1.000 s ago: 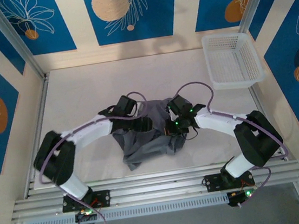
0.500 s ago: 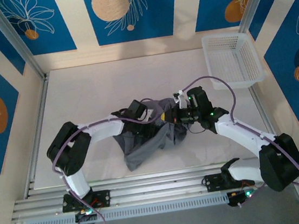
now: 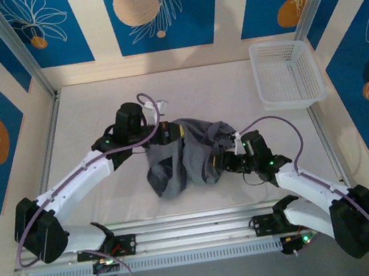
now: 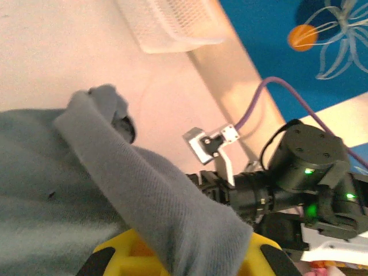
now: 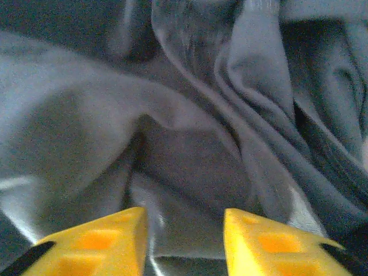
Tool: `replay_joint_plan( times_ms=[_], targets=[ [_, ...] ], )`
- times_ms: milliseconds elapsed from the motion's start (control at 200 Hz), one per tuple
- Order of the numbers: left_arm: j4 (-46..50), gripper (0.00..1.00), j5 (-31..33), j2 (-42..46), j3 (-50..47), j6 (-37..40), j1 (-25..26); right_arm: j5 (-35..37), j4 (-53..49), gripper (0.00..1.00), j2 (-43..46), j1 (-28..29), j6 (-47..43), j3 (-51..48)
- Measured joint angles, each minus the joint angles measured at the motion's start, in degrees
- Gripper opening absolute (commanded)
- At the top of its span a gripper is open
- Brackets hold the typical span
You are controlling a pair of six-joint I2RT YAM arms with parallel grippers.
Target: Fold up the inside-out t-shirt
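Blue leaf-print walls [image 3: 156,13] close in a white surface [image 3: 100,108]. A white basket [image 3: 286,75] sits at its far right corner, well apart from the shirt [image 3: 186,152], which lies crumpled in a heap mid-surface between the two arms.

In the left wrist view, the right arm [image 4: 305,172] and its purple cable [image 4: 259,100] stand just behind a raised fold of cloth. The basket there is blurred and cut off at the top edge.

The heap's folds hide its sleeves and collar, and which edge is which cannot be told.

The left fingers [image 4: 123,256] are clenched on a fold at the heap's far left side. The cloth drapes over them and covers the gap.

The right fingers [image 5: 103,241] stand apart, released, low at the heap's right side. Wrinkled cloth lies just ahead of them, and none is pinched between them.
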State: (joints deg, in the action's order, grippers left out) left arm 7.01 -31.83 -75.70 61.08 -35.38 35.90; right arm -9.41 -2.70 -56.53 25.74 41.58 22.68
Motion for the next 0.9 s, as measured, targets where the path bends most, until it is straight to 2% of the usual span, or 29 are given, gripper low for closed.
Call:
replay_joint_plan(
  times_ms=[110, 170, 250, 350, 390, 430, 435, 465, 480, 490, 510, 515, 575, 680, 730, 785, 860, 900],
  targets=[
    [0.83, 0.0, -0.79, -0.37, -0.31, -0.63, 0.0, 0.09, 0.85, 0.61, 5.16, 1.07, -4.72, 2.58],
    [1.4, 0.0, -0.79, -0.5, -0.83, -1.03, 0.0, 0.7, 3.52, 0.73, 7.61, 3.89, -9.84, 4.39],
    [1.95, 0.0, -0.76, -0.5, -1.27, -1.62, 0.0, 2.64, 7.41, 0.77, 8.74, 9.66, -17.09, 6.49],
    [1.99, 0.0, -0.72, -0.48, -1.46, -2.05, 0.13, 7.23, 10.88, 0.78, 4.28, 16.31, -26.56, 10.29],
    [2.01, 0.0, -0.72, -0.48, -1.46, -2.23, 0.13, 9.42, 12.46, 0.73, 0.81, 17.68, -29.57, 11.89],
    [2.03, 0.0, -0.72, -0.46, -1.46, -2.25, 0.13, 11.72, 13.97, 0.61, -2.86, 18.45, -31.82, 13.03],
    [2.03, 0.0, -0.72, -0.46, -1.46, -2.25, 0.13, 12.07, 14.08, 0.57, -3.19, 18.49, -31.85, 13.11],
    [2.21, 0.0, -0.72, -0.42, -1.46, -2.23, 0.13, 13.55, 14.82, 0.47, -5.84, 18.73, -33.62, 13.66],
    [2.34, 0.0, -0.72, -0.39, -1.46, -2.21, 0.13, 14.71, 15.06, 0.38, -7.45, 18.78, -33.92, 13.84],
    [2.45, 0.0, -0.7, -0.33, -1.46, -2.21, 0.13, 15.02, 15.13, 0.36, -8.04, 18.8, -34.49, 13.9],
    [2.84, 0.0, -0.59, -0.22, -1.44, -2.14, 0.13, 15.76, 15.08, 0.25, -9.44, 18.78, -34.91, 13.99],
    [2.95, 0.0, -0.55, -0.2, -1.44, -2.12, 0.13, 15.87, 15.1, 0.19, -9.68, 18.78, -34.93, 14.03],
    [4.94, 0.0, 0.31, 0.37, -1.4, -1.51, 0.11, 16.57, 14.36, 0.0, -12.52, 18.62, -35.74, 14.32],
    [8.41, 0.0, 1.86, 1.57, -1.33, 0.2, -0.72, 10.1, 11.67, 0.0, -13.31, 17.14, -34.51, 15.85],
    [9.38, 0.0, 2.43, 1.97, -1.33, 1.2, -1.62, 4.63, 11.21, 0.0, -12.81, 15.93, -32.74, 16.83],
    [10.58, 0.0, 4.0, 2.03, -1.36, 3.74, -3.69, -4.46, 12.68, 0.0, -11.41, 13.99, -28.57, 16.98],
    [11.52, 0.0, 6.58, 1.2, -2.03, 8.28, -5.9, -14.19, 17.35, 0.0, -9.18, 11.47, -21.64, 16.81],
    [11.43, 0.1, 6.43, 0.48, -2.78, 10.43, -6.16, -17.88, 20.13, 0.0, -8.24, 10.38, -17.94, 16.76]
  ],
)
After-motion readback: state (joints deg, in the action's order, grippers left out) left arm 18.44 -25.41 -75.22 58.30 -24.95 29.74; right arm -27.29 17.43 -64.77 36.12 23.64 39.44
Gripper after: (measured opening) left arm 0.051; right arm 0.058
